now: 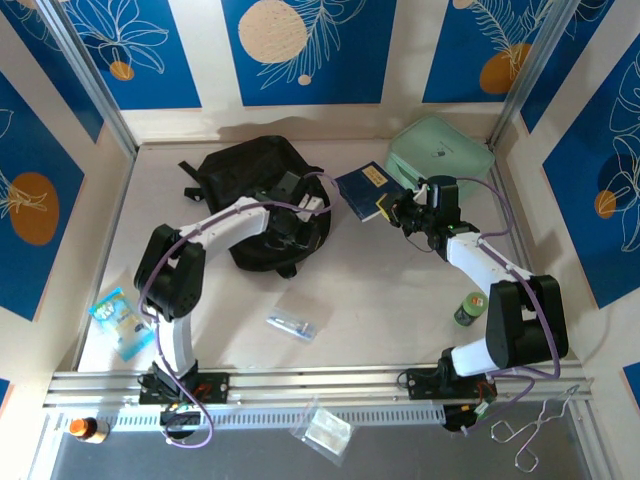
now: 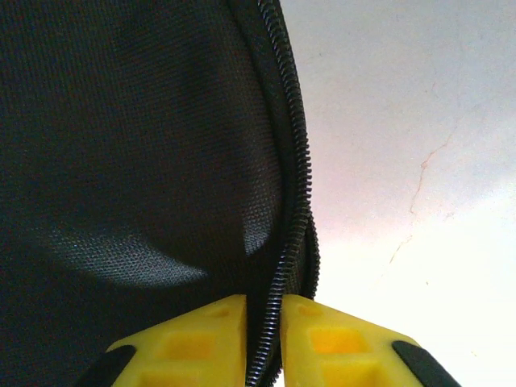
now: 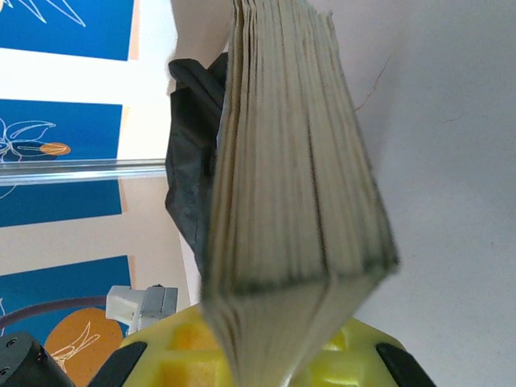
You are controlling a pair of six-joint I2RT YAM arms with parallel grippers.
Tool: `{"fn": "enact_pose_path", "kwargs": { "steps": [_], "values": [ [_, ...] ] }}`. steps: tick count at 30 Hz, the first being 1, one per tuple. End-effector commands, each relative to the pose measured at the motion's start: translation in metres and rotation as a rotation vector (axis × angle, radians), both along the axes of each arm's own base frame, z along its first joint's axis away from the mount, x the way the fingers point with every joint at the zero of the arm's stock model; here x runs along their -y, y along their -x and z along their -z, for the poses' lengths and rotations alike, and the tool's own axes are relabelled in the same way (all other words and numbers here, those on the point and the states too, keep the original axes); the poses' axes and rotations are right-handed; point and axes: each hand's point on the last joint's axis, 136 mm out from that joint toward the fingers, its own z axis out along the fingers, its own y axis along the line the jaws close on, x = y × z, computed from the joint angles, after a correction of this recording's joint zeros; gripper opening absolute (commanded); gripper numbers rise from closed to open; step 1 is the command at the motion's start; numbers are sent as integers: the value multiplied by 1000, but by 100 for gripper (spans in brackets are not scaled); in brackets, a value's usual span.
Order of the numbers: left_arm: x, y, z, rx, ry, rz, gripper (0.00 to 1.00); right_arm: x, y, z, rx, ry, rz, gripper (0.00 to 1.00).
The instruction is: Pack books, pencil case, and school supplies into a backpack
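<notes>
1 backpack (image 1: 250,190), back-centre of the table. Left gripper (image 2: 264,314) pinched tight on its zip edge. 1 book (image 3: 294,161) clamped between the right gripper (image 3: 266,359) fingers, just right of the backpack. 1 mint-green case (image 1: 440,152) behind.

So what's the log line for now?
left gripper shut on backpack zip edge | right gripper shut on book | book outside backpack
</notes>
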Motion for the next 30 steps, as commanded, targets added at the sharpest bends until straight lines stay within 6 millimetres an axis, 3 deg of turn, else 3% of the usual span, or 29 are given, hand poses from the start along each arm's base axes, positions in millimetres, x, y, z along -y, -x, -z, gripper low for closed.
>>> {"fn": "enact_pose_path", "kwargs": {
  "steps": [1,8,13,23,30],
  "values": [
    [3,0,-7,4,-10,18,12,0,3,3,-6,-12,-13,2],
    [2,-4,-21,33,-2,21,5,2,4,5,-9,-9,-8,2],
    [-4,-11,-42,86,3,4,0,7,9,7,-13,8,-5,2],
    [-22,-34,-111,343,26,-52,0,29,41,22,-25,140,29,2],
    [-6,-45,-156,467,144,-33,0,10,59,11,60,116,-47,2]
  ]
}}
